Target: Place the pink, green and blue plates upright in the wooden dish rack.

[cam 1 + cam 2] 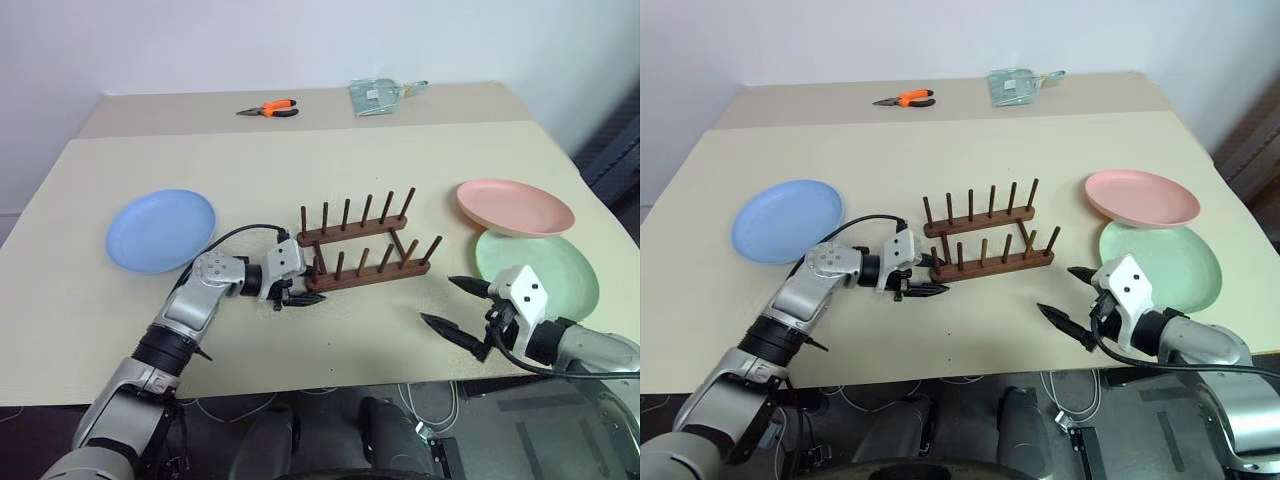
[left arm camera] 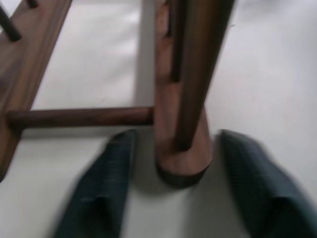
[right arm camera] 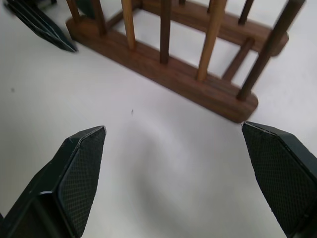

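1. Blue plate (image 1: 160, 230) lies flat, far left; it looks light, stiff and slick, so I'd grip it by the rim.
2. Left gripper (image 1: 297, 297) straddles the near bar's left end of the empty wooden dish rack (image 1: 365, 250), fingers apart.
3. Right gripper (image 1: 455, 310) hovers spread, empty, near right.
4. Pink plate (image 1: 515, 206) overlaps the green plate (image 1: 540, 270), right.
5. Pliers (image 1: 270, 108) and a packet (image 1: 378, 96) sit far back, not in the way.

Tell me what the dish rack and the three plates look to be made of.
Dish rack: wood, by its dark brown colour and the grain along the bar in the left wrist view; smooth, low sheen. Pink plate, green plate and blue plate: probably plastic or a similar moulded material, with even pastel colour and a matte, glare-free surface; glazed ceramic seems less likely, though the look alone cannot settle it.
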